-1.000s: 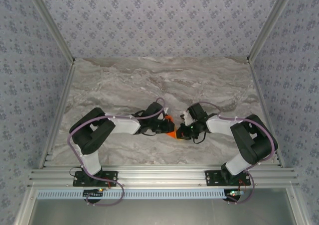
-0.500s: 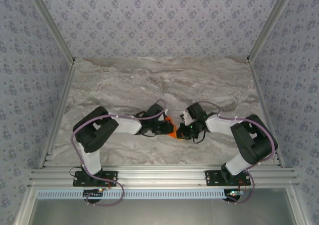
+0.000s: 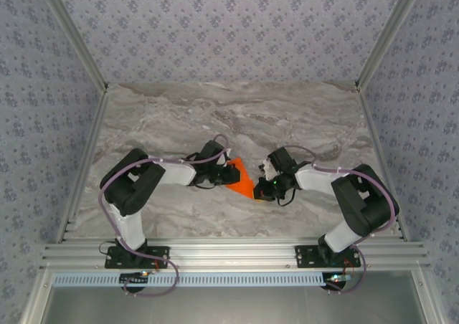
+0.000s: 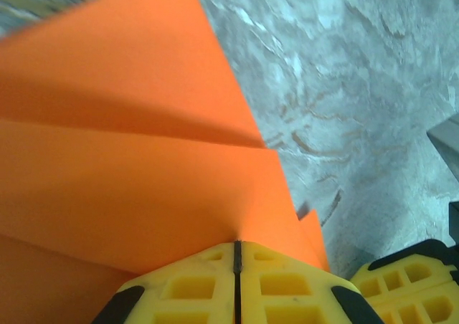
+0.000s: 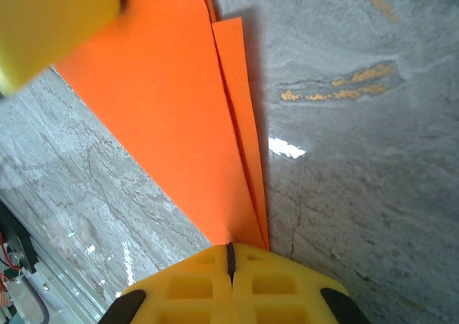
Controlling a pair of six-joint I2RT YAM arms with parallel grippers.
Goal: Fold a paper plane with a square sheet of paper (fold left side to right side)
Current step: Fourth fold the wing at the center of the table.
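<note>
Bright orange paper sheet (image 3: 242, 183), pointed from above, layered up close, left gripper (image 4: 237, 245) sliding shut over it and right gripper (image 5: 230, 248) holding its tip down.

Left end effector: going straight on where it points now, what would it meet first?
The left end effector is shut on the folded orange paper, which lies straight ahead; beyond it, probably the marble tabletop, though depth is unclear.

We find the far half of the marble table (image 3: 229, 112) open to pass over, while mid-table the left gripper (image 3: 230, 174) and right gripper (image 3: 261, 191), the left pressing shut on top of the creased sheet of paper (image 3: 243, 183) and the right at its tip, block the centre, and patterned walls (image 3: 43, 123) hem both sides.
</note>
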